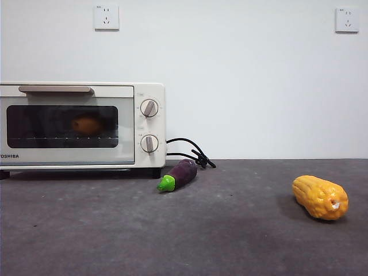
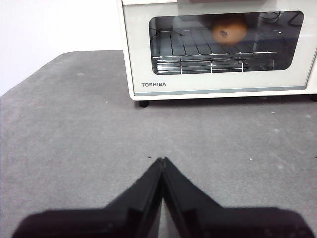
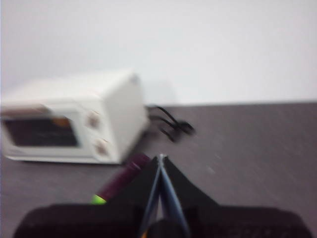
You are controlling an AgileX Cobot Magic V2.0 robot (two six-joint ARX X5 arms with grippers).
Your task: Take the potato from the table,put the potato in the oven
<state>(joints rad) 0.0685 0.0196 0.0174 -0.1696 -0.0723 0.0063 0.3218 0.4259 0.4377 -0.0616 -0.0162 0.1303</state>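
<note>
The orange-brown potato (image 1: 87, 125) lies on the wire rack inside the cream-white oven (image 1: 82, 125), behind its closed dark glass door; the left wrist view also shows the potato (image 2: 229, 30) through the glass. My left gripper (image 2: 163, 159) is shut and empty, low over the grey table (image 2: 74, 129) in front of the oven (image 2: 218, 74). In the blurred right wrist view my right gripper (image 3: 160, 157) is shut and empty, above the table well back from the oven (image 3: 69, 121). Neither gripper appears in the front view.
A purple eggplant (image 1: 178, 175) with a green cap lies just right of the oven, near the black cord (image 1: 192, 152). A bumpy yellow corn cob (image 1: 320, 197) rests at the right of the table (image 1: 230, 230). The wall carries two sockets.
</note>
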